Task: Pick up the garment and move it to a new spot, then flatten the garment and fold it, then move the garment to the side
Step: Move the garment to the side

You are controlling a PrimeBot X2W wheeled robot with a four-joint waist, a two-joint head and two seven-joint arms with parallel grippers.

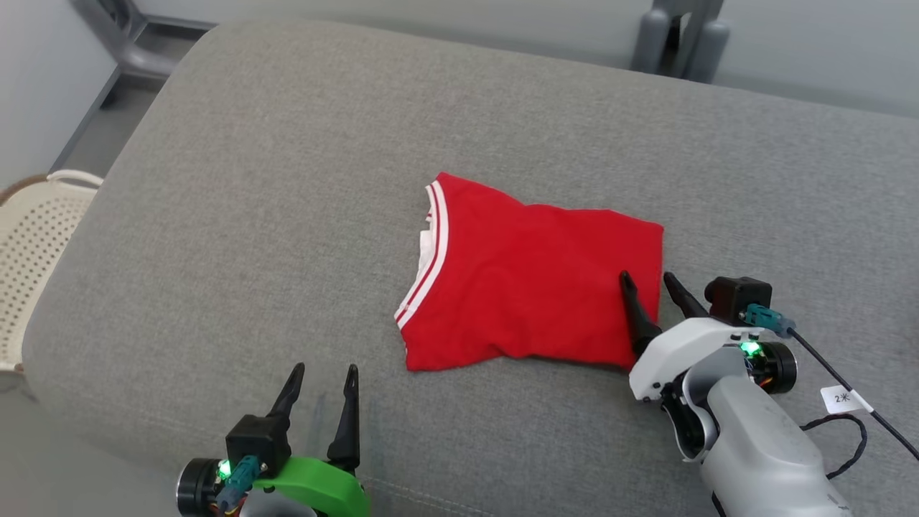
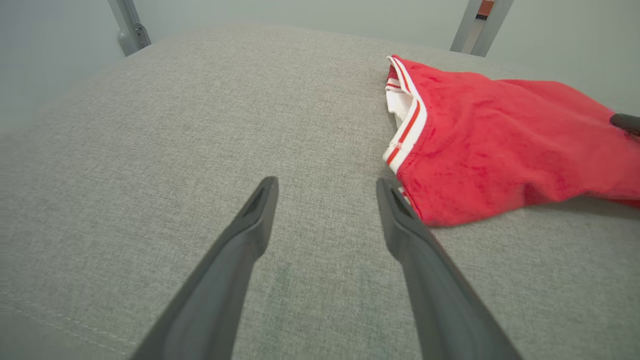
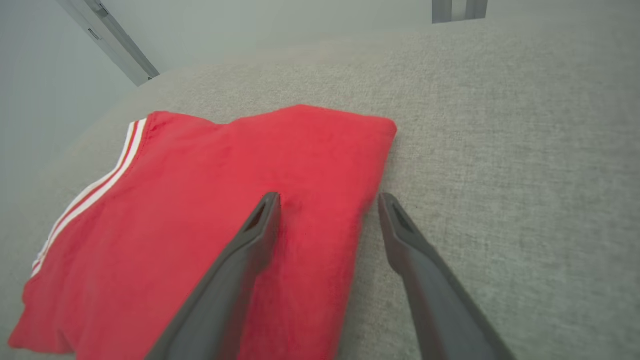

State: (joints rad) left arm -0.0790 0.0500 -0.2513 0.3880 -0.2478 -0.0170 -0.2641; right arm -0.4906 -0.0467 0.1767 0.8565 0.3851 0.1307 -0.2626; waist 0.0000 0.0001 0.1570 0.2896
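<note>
We see one garment (image 1: pixel 531 280), red and folded into a rough rectangle, lying near the middle of a grey upholstered cushion (image 1: pixel 251 215). Its left edge carries white striped trim (image 1: pixel 431 244), and its right edge is a smooth fold. The near edge is a little rumpled.

There are two claws, each with two dark fingers, and both are spread wide and grasping nothing. The right claw (image 1: pixel 646 275) straddles the garment's right edge near the front corner. In the right wrist view, one of its fingers (image 3: pixel 260 220) is over the red cloth and the other over bare cushion just beside the fold. We cannot tell whether either tip touches. The left claw (image 1: pixel 324 368) sits over bare cushion near the front edge, well apart from the garment's near-left corner.

Open grey fabric surrounds the garment on every side, with the widest stretch to the left and behind. The cushion's rounded left edge drops toward one white perforated basket (image 1: pixel 36 244). Beyond the back edge stand two grey metal posts (image 1: pixel 678 36). One black cable (image 1: pixel 861 402) with a white tag trails from the right arm.
</note>
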